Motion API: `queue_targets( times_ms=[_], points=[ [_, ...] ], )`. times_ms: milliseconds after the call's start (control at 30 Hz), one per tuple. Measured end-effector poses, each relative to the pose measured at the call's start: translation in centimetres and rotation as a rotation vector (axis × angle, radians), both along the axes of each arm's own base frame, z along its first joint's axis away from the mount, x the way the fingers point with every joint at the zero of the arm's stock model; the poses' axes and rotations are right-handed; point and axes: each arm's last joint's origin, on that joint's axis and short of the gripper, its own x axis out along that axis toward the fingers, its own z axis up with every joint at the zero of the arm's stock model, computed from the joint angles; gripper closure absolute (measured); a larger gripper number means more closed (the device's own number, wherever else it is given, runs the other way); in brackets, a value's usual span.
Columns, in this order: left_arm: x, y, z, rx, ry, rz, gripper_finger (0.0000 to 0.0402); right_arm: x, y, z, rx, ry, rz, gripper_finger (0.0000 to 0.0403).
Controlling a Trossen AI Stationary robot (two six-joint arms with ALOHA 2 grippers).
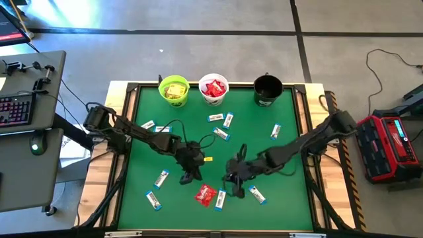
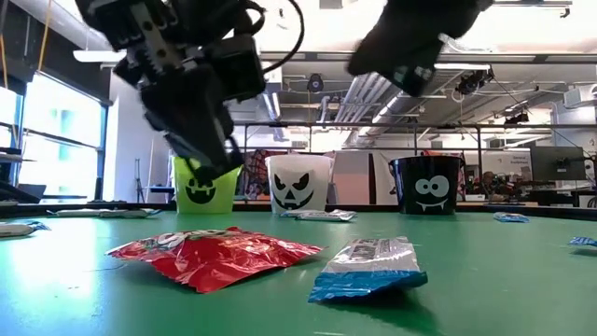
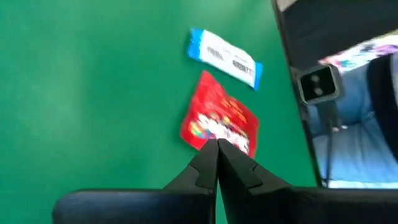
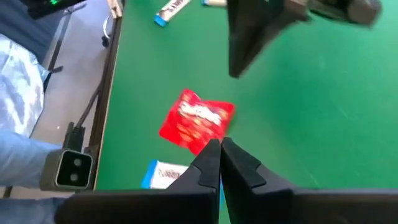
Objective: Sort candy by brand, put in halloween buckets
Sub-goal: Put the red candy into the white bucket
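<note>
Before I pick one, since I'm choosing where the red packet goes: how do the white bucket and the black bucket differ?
The white bucket holds red packets; the black bucket looks empty from above. The white bucket sits in the middle of the row, the black bucket at the right end. In the low view, the white bucket's face is jagged, the black bucket's has round white eyes. Both stand upright at the mat's far edge.

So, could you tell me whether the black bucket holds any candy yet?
Empty: from above, the black bucket shows only dark interior.

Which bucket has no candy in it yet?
The black bucket, rightmost in the row: its inside looks dark and bare, while the green bucket holds yellow packets and the white bucket red ones.
</note>
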Motion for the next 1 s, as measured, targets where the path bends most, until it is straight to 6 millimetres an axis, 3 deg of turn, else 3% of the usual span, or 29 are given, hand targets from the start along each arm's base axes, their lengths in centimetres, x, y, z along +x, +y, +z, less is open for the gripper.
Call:
queue_targets(
  times_ms=[267, 500, 767, 1000],
  points=[
    [-0.6, 0.0, -0.6, -0.067, 0.042, -0.006, 0.0401, 4.2, 3.3, -1.2, -0.06, 0.043, 0.066, 0.0403],
    [-0.6, 0.0, -0.6, -0.134, 0.093, 0.014, 0.0401, 6.5, 5.5, -2.1, -0.112, 0.097, 0.118, 0.0403],
    [-0.3, 0.8, -1.9, -0.213, 0.213, 0.103, 0.0363, 7.1, 7.4, -5.2, -0.145, 0.183, 0.175, 0.0403],
    [-0.2, 0.9, -3.1, -0.242, 0.27, 0.122, 0.0294, 7.0, 7.7, -5.8, -0.143, 0.198, 0.191, 0.0403]
  ],
)
